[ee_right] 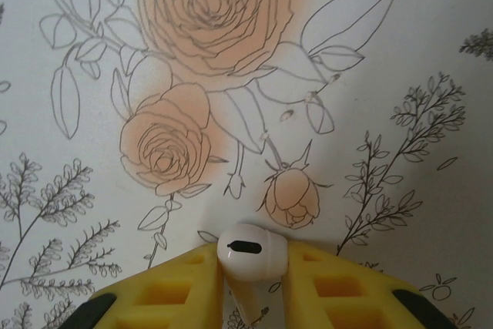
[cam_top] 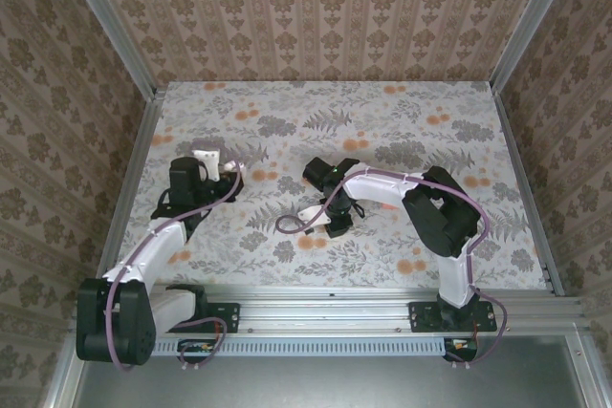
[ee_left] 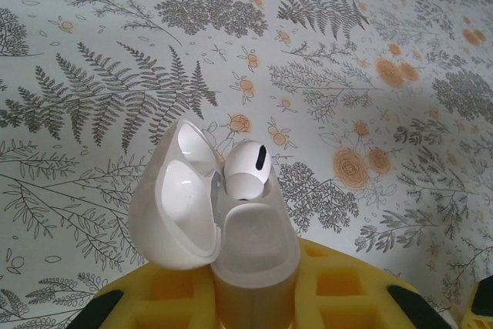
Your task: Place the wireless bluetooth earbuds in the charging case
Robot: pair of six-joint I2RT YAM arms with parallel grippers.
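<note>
Floral tablecloth (cam_top: 382,131) — left gripper (ee_left: 250,287) clamps open charging case (ee_left: 185,213), one earbud (ee_left: 246,169) seated; right gripper (ee_right: 254,271) pinches second earbud (ee_right: 251,247) by head — may twist, misalign.

White charging case (ee_left: 254,244), 2 white earbuds (ee_left: 245,169); yellow fingers (ee_right: 185,275) (black outer patches); tablecloth (ee_left: 92,5) grey ferns, orange roses.

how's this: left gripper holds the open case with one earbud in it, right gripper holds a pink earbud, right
Not quite: the right wrist view shows the held earbud in the right gripper is white, not pink. The left gripper does hold the open case with the seated earbud in it.
</note>
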